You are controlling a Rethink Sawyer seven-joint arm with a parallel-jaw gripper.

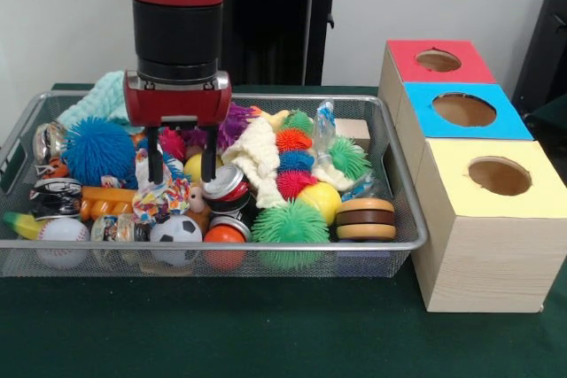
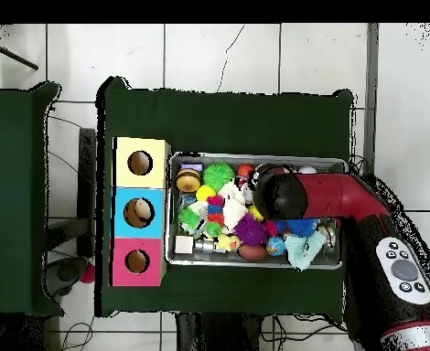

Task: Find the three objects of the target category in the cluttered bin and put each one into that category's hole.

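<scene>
The wire mesh bin [image 1: 416,235] is full of toys; it also shows in the overhead view [image 2: 255,157]. My gripper [image 1: 181,173] hangs over the bin's left-middle part, open, with its fingers [image 1: 152,158] lowered among the toys and nothing held. A knotted rope toy [image 1: 158,201], white with multicolour strands, lies just below and in front of the fingertips. I cannot pick out other rope toys in the clutter. The yellow-surround hole [image 1: 499,175] tops the nearest wood-grain box, right of the bin; it also shows in the overhead view [image 2: 140,163]. In the overhead view the arm [image 2: 281,194] hides the gripper.
Blue-surround [image 1: 463,110] and red-surround [image 1: 438,60] holes sit behind the yellow one. The bin holds a blue spiky ball [image 1: 97,150], a green spiky ball [image 1: 290,223], a cream knitted cloth [image 1: 257,152], a teal cloth [image 1: 96,99], a soccer ball [image 1: 175,232], a baseball [image 1: 62,235] and a toy burger [image 1: 365,218].
</scene>
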